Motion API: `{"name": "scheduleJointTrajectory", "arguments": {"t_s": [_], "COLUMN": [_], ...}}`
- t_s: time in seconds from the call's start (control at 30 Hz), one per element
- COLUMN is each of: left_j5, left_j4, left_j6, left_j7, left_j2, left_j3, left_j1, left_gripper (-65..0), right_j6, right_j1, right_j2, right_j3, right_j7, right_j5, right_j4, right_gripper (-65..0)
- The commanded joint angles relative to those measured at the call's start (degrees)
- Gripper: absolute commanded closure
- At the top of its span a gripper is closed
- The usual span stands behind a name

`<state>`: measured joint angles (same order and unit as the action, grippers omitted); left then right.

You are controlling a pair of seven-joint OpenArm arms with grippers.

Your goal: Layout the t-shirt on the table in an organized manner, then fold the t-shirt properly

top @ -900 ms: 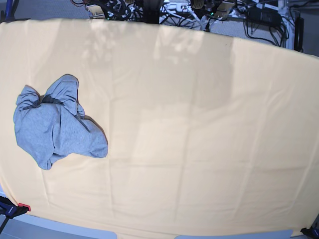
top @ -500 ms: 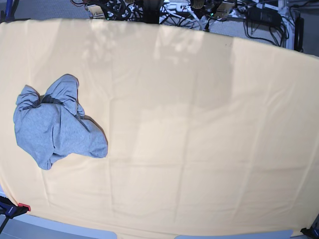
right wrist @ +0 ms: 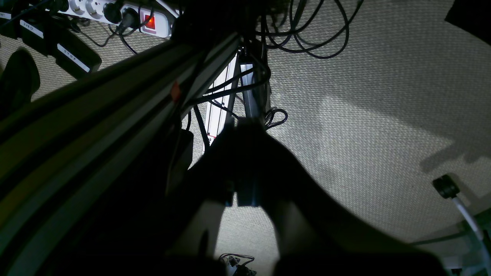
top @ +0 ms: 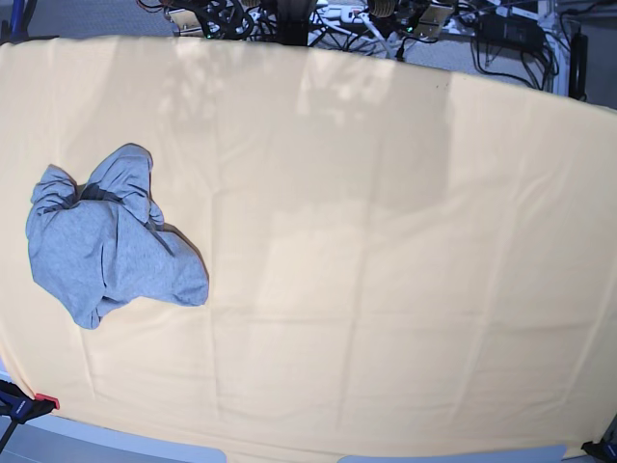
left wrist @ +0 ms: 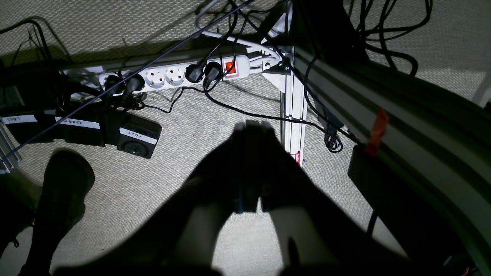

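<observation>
The heather-blue t-shirt [top: 111, 236] lies crumpled in a heap at the left side of the table [top: 386, 270], with a strip of dark collar showing near its top; no lettering shows. Neither gripper shows in the base view. In the left wrist view my left gripper [left wrist: 253, 128] is a dark silhouette with its fingers pressed together, empty, hanging over the carpeted floor. In the right wrist view my right gripper [right wrist: 245, 124] is likewise dark, shut and empty above the floor. Both are off the table, away from the shirt.
A white power strip [left wrist: 172, 74] with plugs and cables, black labelled boxes [left wrist: 138, 136] and an aluminium frame rail [left wrist: 293, 115] lie on the floor under the grippers. A dark shoe [left wrist: 65, 188] is at the left. Cables and gear crowd the table's far edge [top: 318, 19].
</observation>
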<state>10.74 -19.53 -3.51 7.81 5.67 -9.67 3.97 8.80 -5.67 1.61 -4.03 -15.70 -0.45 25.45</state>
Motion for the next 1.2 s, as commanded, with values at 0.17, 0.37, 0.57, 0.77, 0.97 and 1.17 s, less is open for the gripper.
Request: {"name": "scheduleJointTrajectory", "arguments": {"t_s": [0.17,0.37,0.57,0.77,0.97,1.17], "left_j5": [-0.2,-3.6,4.4,10.2,11.9,11.9], "left_j4": [-1.8,-9.8,-23.5,-42.3,-63.3,-84.3], "left_j6": [-0.3,-5.6,-10.2,-11.5,-11.5,-11.5], "left_j7": [3.5,5.6,15.1,19.5,26.7,32.2], "left_j2": [0.5,4.0,8.9,15.7,22.6,29.2], "left_j3": [0.1,0.1,0.1,0.1,0.1,3.1], "left_j1": [0.3,6.1,15.4,26.8,37.7,47.7], "left_gripper": [0.0,0.0,0.0,0.0,0.0,0.0], "right_j6": [0.5,9.0,18.8,19.3,19.3,17.0], "right_j1": [-0.2,-3.2,-9.7,-20.9,-35.2,-51.0], "right_j2": [0.5,2.9,6.2,9.1,12.3,17.1], "right_j3": [-0.1,-0.1,-0.1,-0.1,0.0,0.0], "right_j7": [0.0,0.2,-11.5,-26.0,-35.0,-35.8], "right_j5": [0.2,0.4,6.1,20.2,25.7,25.7], "right_j4": [0.5,0.6,7.1,23.5,45.9,71.1], "right_gripper": [0.0,0.0,0.0,0.0,0.0,0.0]}}
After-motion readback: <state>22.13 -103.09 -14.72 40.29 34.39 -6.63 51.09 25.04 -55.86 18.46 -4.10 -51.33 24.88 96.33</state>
